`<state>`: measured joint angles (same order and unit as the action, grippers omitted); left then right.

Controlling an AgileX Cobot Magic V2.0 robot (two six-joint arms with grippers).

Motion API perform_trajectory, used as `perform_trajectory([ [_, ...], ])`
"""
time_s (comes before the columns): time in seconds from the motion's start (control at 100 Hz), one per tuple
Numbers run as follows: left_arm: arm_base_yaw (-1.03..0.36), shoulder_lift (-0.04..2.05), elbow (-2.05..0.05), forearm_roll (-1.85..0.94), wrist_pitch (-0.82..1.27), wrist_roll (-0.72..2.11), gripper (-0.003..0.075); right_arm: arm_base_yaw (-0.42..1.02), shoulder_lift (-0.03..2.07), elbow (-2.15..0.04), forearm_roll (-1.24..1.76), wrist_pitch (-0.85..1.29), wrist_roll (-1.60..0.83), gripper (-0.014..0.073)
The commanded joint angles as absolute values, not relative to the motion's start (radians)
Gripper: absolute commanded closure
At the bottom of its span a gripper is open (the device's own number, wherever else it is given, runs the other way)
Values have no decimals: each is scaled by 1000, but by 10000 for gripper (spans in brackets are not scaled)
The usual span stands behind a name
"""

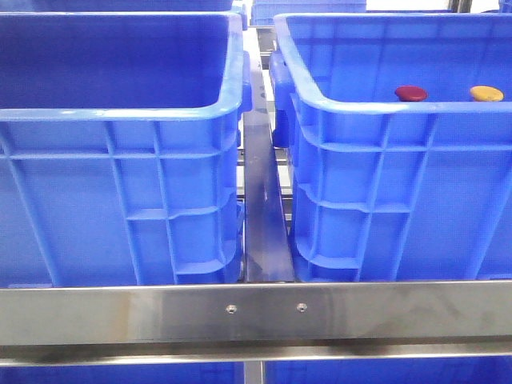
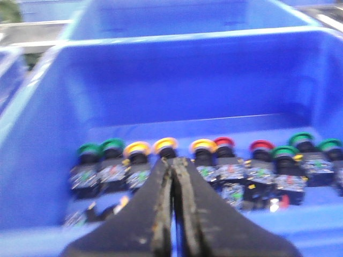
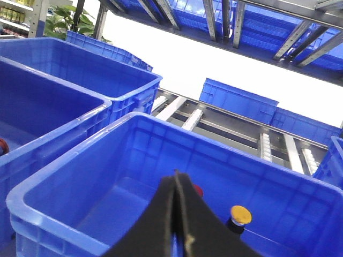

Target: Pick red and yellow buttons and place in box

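Front view: I see two bright-blue crates side by side behind a steel frame rail [image 1: 256,312]; the left crate [image 1: 120,200] shows no visible contents from this angle, while the right crate [image 1: 400,192], which I take to be the box, already holds one red button [image 1: 410,94] and one yellow button [image 1: 486,94], both resting just behind its near rim and a little apart from each other. Right wrist view: the right gripper [image 3: 178,179] hovers above that same crate with its fingers pressed together and nothing between them; the yellow cap [image 3: 240,214] stands on the floor of the crate just beside the fingers, and a sliver of the red cap [image 3: 198,190] shows at their edge. Left wrist view (blurred): the left gripper [image 2: 172,163] hangs over the supply crate [image 2: 43,139], fingers likewise closed and empty, pointing at a row of push-buttons [image 2: 214,166] with green, yellow and red caps lined along the floor. Judgement: at least one red and one yellow button are delivered; if the task covers every red and yellow piece, I estimate that several still wait in the supply row, with neither arm carrying one now.
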<state>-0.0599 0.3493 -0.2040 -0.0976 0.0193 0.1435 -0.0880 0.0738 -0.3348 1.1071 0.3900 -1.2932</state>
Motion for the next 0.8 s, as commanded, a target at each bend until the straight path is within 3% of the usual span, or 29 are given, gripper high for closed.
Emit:
perform_trajectory([
  [0.0, -15, 291, -195, 29, -17, -20, 740, -96, 85, -359, 1127, 354, -1297, 662],
  [0.39, 56, -39, 55, 40, 13, -89, 740, -96, 85, -359, 1127, 354, -1297, 662],
  [0.51, 56, -38, 55, 35, 120, -102, 740, -96, 86, -358, 1127, 354, -1297, 662],
  [0.79, 56, -36, 53, 35, 111, -102, 740, -96, 86, -358, 1127, 354, -1297, 662],
])
